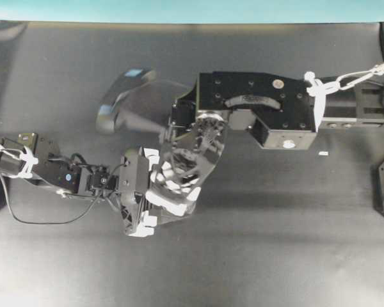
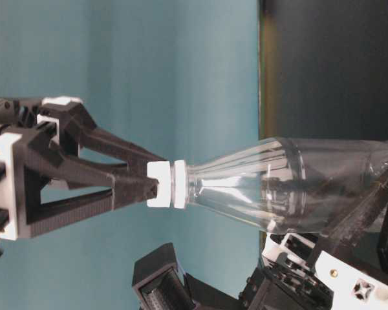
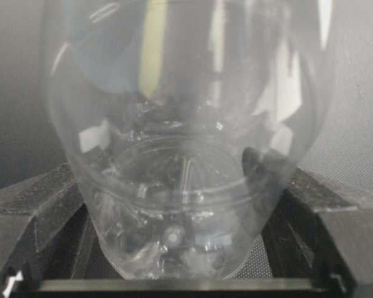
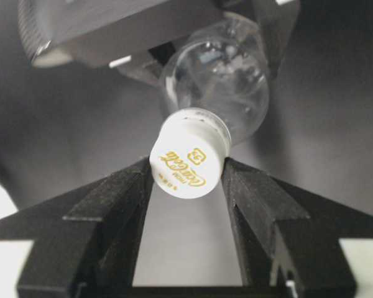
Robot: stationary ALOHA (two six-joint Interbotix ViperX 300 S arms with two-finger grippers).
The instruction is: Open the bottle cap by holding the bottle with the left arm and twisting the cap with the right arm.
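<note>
Bottle — clear, ribbed, white-capped.

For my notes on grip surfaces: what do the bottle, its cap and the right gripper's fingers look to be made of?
The bottle: clear, glossy thin plastic; the backdrop shows through and highlights streak it.
The bottle cap: opaque white plastic, smooth satin top with gold print.
The right gripper fingers: matte black, grainy surface, probably printed plastic.

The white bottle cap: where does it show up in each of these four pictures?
Overhead: hidden under the right gripper.
Table-level: bottle cap left of centre, between the right gripper's fingertips.
Left wrist: not in view; only the bottle.
Right wrist: centre, gold lettering on top.
Shared landmark: the clear bottle.
</note>
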